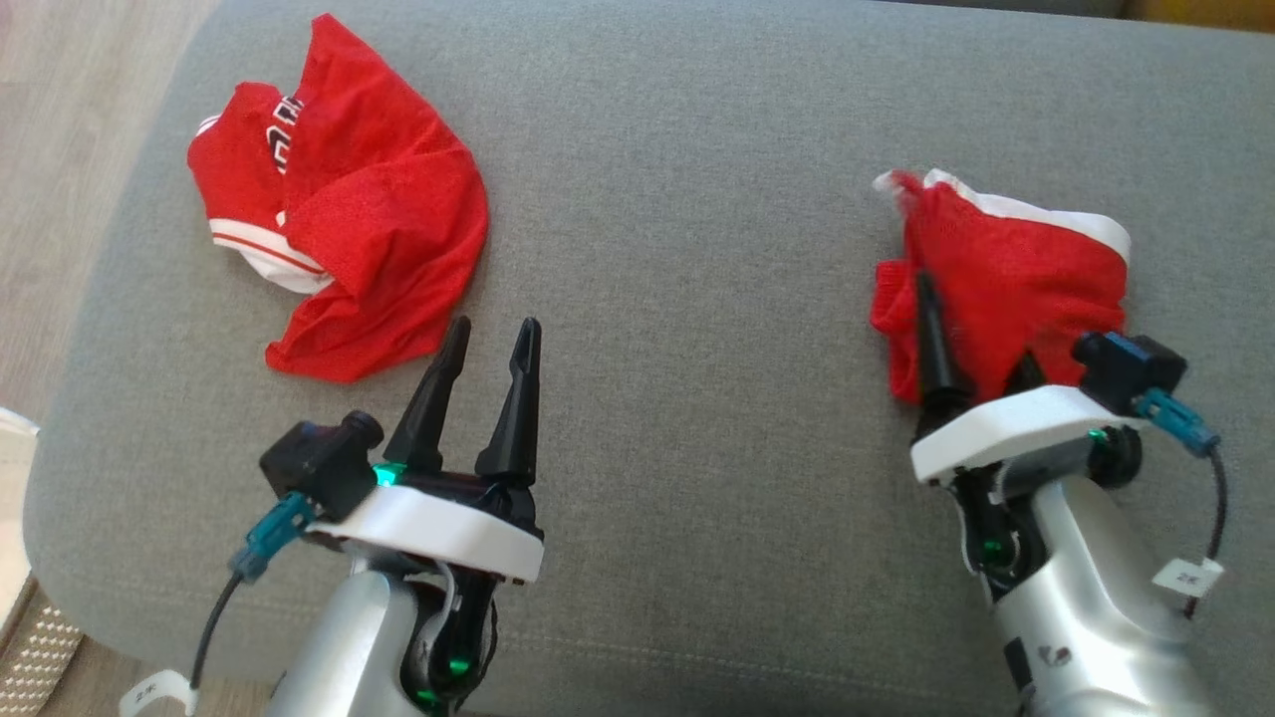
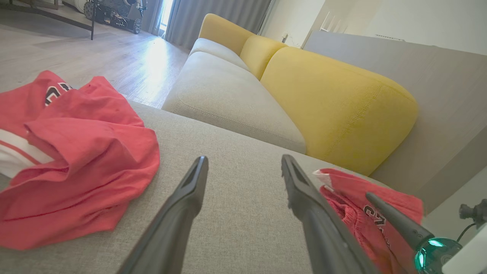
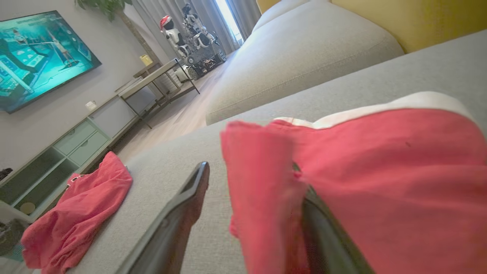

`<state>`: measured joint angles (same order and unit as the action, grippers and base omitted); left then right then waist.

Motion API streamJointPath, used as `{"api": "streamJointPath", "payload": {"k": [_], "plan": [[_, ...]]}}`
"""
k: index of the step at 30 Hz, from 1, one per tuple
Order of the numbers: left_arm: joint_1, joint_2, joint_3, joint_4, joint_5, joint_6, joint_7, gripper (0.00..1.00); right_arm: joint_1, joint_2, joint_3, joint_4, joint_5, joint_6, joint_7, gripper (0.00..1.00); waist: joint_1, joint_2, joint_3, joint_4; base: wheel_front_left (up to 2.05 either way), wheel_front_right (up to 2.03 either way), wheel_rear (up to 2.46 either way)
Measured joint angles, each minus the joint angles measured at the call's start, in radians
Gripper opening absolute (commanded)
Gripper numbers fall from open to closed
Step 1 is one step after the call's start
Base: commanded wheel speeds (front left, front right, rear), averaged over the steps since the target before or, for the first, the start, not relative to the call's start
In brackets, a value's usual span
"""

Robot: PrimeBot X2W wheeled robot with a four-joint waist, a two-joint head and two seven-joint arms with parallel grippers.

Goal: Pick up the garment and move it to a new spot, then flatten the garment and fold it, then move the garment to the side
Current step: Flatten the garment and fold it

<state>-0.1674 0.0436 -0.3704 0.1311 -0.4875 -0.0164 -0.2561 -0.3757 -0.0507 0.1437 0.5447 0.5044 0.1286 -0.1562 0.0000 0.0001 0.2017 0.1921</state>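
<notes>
Right gripper (image 1: 974, 329): right finger (image 3: 327, 236) mostly buried under right garment (image 1: 1006, 279), tip unseen.
Right garment: near fold blurred in right wrist view.
Left garment (image 2: 76, 163): cut off by left edge in left wrist view; lettering (image 1: 284, 139) half folded away, unreadable.

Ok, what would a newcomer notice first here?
Two red garments stand out on the grey cushion: a crumpled red garment far left, a second red garment right, draped over one finger of the open right end effector. The open left end effector hovers beside the crumpled one.
</notes>
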Motion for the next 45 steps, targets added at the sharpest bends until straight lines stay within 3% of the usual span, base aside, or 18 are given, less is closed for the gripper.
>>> {"api": "streamJointPath", "payload": {"k": [9,16,31,38,41,45], "plan": [[0.0,0.0,0.0,0.002,0.0,0.0,0.0,1.0,0.0,-0.004,0.123,-0.018,-0.003,0.0,0.001,1.0,0.0,0.0,0.002,-0.007,0.0,0.0,0.0],[-0.001,0.0,0.0,0.002,0.0,0.0,0.0,1.0,0.0,-0.027,0.194,0.032,0.002,0.0,0.074,1.0,0.0,0.0,0.007,-0.009,0.0,0.0,0.0],[0.0,0.0,0.025,0.006,0.001,0.0,0.0,1.0,0.0,-0.084,0.322,-0.035,0.136,0.0,0.121,1.0,0.0,0.0,-0.025,-0.057,0.0,0.0,0.0],[0.004,0.0,0.04,0.002,0.002,0.0,0.0,1.0,0.052,-0.123,0.25,-0.121,0.126,0.0,0.074,1.0,0.0,0.0,-0.055,-0.095,0.0,0.0,0.0],[0.005,0.0,0.066,-0.016,0.002,-0.001,0.0,1.0,0.079,-0.146,0.175,-0.153,0.04,0.0,0.041,1.0,0.0,0.0,-0.06,-0.119,0.0,0.0,0.0],[0.005,-0.001,0.077,-0.03,0.002,-0.011,0.0,1.0,0.086,-0.146,0.013,-0.188,-0.158,0.0,-0.02,1.0,0.0,0.0,-0.061,-0.148,0.0,0.0,0.0]]}}
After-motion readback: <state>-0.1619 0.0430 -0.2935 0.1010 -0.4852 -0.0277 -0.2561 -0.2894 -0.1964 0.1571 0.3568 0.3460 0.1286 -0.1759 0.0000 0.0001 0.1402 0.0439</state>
